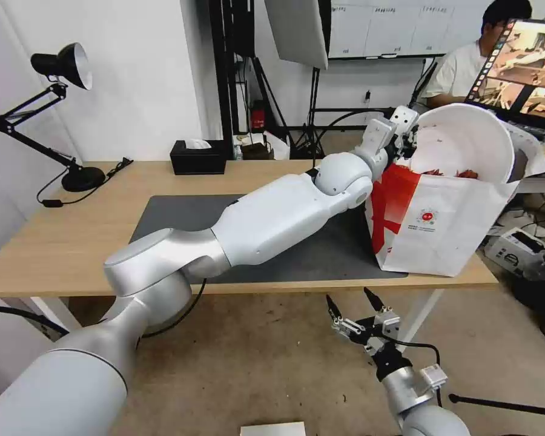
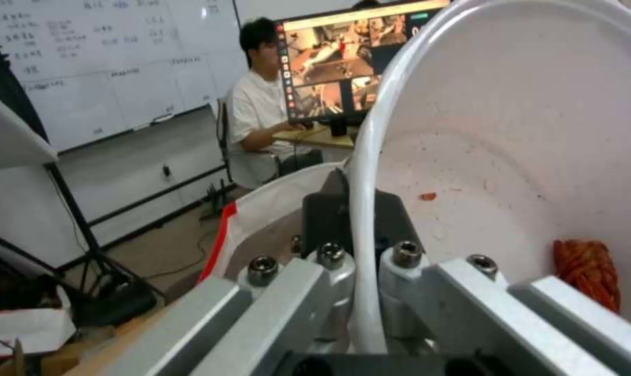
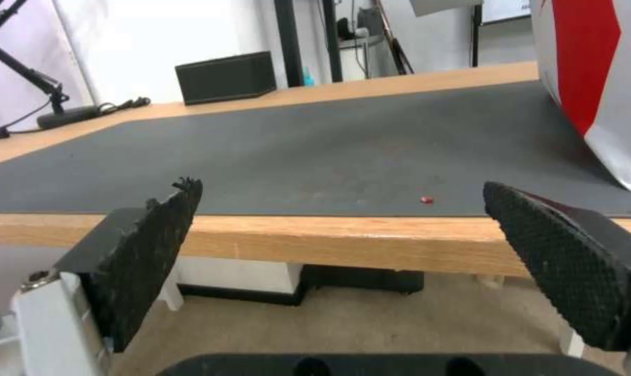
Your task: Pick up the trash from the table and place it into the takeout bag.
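Note:
My left arm reaches across the table (image 1: 60,242) to the white-and-red takeout bag (image 1: 448,224) at its right end. The left gripper (image 1: 406,130) is shut on the rim of the white round bowl (image 1: 466,142), which is tipped on its side over the bag's mouth. In the left wrist view the rim runs between the fingers (image 2: 323,214), and the bowl (image 2: 503,156) still holds a clump of red shells (image 2: 587,271). Red shells (image 1: 448,174) show at the bag's mouth. My right gripper (image 1: 347,295) hangs open and empty below the table's front edge.
A dark grey mat (image 1: 175,215) covers the middle of the table, with a small red bit (image 3: 427,199) near its front edge. A black tissue box (image 1: 198,157) stands at the back and a black desk lamp (image 1: 60,63) at the far left. The bag (image 3: 594,68) stands on the mat's right end.

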{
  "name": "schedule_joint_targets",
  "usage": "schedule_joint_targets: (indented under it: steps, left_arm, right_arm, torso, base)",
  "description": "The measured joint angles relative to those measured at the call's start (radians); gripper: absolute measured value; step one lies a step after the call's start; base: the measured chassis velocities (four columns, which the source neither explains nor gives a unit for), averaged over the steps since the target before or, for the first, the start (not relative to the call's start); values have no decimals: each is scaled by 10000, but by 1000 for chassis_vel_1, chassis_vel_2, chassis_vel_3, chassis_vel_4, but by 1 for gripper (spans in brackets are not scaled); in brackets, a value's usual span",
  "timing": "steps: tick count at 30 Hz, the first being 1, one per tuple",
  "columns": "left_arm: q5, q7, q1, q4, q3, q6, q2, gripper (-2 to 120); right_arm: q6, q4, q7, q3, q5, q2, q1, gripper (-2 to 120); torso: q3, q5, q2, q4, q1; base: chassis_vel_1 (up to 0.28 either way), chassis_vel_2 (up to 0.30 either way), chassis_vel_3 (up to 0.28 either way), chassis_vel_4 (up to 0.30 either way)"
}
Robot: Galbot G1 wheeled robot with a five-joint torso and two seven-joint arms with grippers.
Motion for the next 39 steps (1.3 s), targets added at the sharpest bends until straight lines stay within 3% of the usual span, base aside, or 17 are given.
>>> schedule_joint_targets:
  steps: [8, 14, 26, 29, 31, 33, 34, 36, 39]
  left_arm:
    - [4, 220, 7, 100, 121, 70, 6, 0]
    - [-14, 908, 6, 64, 137, 435, 129, 0]
    - [49, 975, -5, 222, 268, 476, 80, 0]
    - [52, 1023, -8, 236, 295, 501, 63, 11]
    - [52, 1023, -8, 236, 295, 501, 63, 11]
    - [-137, 2014, -14, -153, 281, 1339, 255, 27]
    - [-137, 2014, -14, -153, 281, 1339, 255, 27]
    - [-182, 2472, -55, -274, 262, 1823, 327, 38]
    - [-195, 2420, -123, -11, 167, 1890, 131, 47]
  right_arm:
    - [0, 0, 0, 0, 0, 0, -1, 100]
    - [0, 0, 0, 0, 0, 0, -1, 100]
    - [0, 0, 0, 0, 0, 0, 0, 100]
    - [0, 0, 0, 0, 0, 0, 0, 100]
    - [0, 0, 0, 0, 0, 0, 0, 100]
    - [0, 0, 0, 0, 0, 0, 0, 100]
    - [0, 0, 0, 0, 0, 0, 0, 100]
    - [0, 0, 0, 0, 0, 0, 0, 100]
    - [0, 0, 0, 0, 0, 0, -1, 100]
  torso:
    - [0, 0, 0, 0, -1]
    - [0, 0, 0, 0, 0]
    - [0, -1, 0, 0, 0]
    - [0, -1, 0, 0, 0]
    - [0, -1, 0, 0, 0]
    - [0, -1, 0, 0, 0]
    - [0, -1, 0, 0, 0]
    - [0, -2, 0, 1, 0]
    - [0, -1, 0, -1, 0]
  base:
    - [0, 0, 0, 0]
    - [0, 0, 0, 0]
    - [0, 0, 0, 0]
    - [0, 0, 0, 0]
    - [0, 0, 0, 0]
    - [0, 0, 0, 0]
    - [0, 0, 0, 0]
    - [0, 0, 0, 0]
    - [0, 0, 0, 0]
